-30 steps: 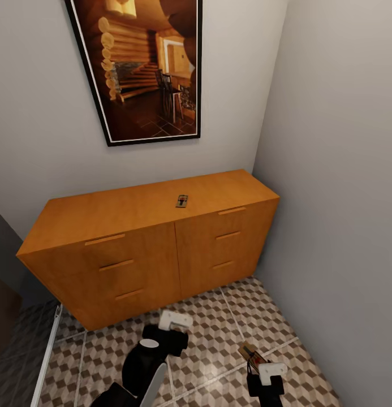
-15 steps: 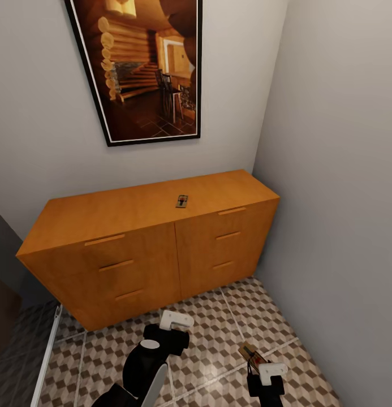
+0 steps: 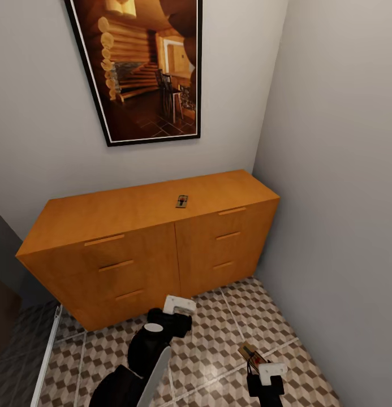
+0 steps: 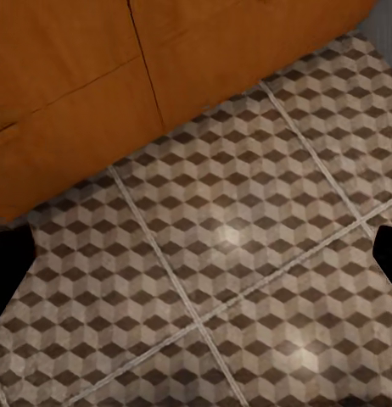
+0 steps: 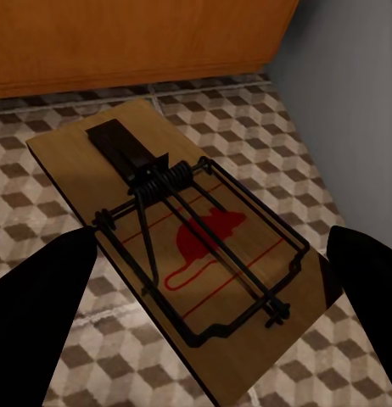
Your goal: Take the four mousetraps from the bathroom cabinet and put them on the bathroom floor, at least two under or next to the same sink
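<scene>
One mousetrap (image 3: 181, 201) lies on the cabinet (image 3: 150, 237) top; another mousetrap (image 5: 183, 246) sits clamped in the right gripper (image 3: 253, 364) above the bathroom floor (image 3: 241, 316). The left gripper (image 3: 179, 305), open and empty, has edged toward the cabinet, probably for the next pick

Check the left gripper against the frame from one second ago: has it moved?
Yes. In the head view the left gripper has shifted forward, closer to the cabinet base, while the cabinet itself sits at the same spot.

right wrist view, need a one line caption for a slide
Right gripper holding a mousetrap with a red mouse mark above the cube-patterned bathroom floor, near the orange cabinet.
</scene>
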Robot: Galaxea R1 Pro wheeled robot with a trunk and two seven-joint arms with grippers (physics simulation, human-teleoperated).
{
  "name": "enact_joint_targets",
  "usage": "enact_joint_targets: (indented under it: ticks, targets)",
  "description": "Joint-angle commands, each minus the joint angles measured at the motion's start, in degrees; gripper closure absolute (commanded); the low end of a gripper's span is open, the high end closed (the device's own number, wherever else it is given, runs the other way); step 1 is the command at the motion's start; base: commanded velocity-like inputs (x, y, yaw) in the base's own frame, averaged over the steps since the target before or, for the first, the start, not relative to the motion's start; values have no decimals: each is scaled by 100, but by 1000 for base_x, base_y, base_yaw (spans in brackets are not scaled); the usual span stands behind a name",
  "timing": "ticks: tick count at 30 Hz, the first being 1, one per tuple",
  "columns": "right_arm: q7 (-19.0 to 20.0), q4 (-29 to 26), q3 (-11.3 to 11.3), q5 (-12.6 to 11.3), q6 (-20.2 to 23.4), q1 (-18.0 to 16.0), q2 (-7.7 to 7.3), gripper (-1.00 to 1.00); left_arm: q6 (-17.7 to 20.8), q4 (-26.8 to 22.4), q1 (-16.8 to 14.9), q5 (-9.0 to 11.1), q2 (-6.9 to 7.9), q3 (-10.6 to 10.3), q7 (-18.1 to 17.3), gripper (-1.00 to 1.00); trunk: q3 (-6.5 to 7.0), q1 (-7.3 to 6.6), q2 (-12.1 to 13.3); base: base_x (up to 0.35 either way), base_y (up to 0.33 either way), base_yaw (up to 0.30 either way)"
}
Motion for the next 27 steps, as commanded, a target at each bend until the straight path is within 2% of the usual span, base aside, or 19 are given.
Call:
enact_joint_targets:
  ticks: [1, 6, 11, 18, 19, 21, 24, 27]
  targets:
    - [-59, 6, 44, 29, 2, -4, 1, 100, 57, -3, -101, 69, 0, -5, 58, -100, -6, 0, -3, 0, 0, 0]
    - [-59, 6, 43, 29, 2, -4, 2, 100, 246, 9, -496, 69, -1, -5, 69, -100, -6, 0, -3, 0, 0, 0]
    - [-59, 6, 44, 29, 2, -4, 2, 100, 354, 171, -1152, 80, 1, -5, 76, -100, -6, 0, -3, 0, 0, 0]
    - [-59, 6, 45, 29, 2, -4, 2, 100, 417, 1023, -2388, 105, -1, 2, 82, -100, -6, 0, -3, 0, 0, 0]
    - [-59, 6, 45, 29, 2, -4, 2, 100, 427, 1268, -2745, 119, -1, 3, 74, -100, -6, 0, -3, 0, 0, 0]
    - [-58, 6, 45, 29, 2, -4, 2, 100, 431, 1447, -3071, 133, -12, 3, 64, -100, -6, 0, -3, 0, 0, 0]
    - [-54, 6, 45, 29, 2, -4, 2, 100, 435, 1609, -3382, 140, -21, 8, 60, -100, -6, 0, -3, 0, 0, 0]
    - [-51, 6, 45, 29, 2, -4, 2, 100, 441, 1960, -3927, 163, -26, 20, 51, -100, -6, 0, -3, 0, 0, 0]
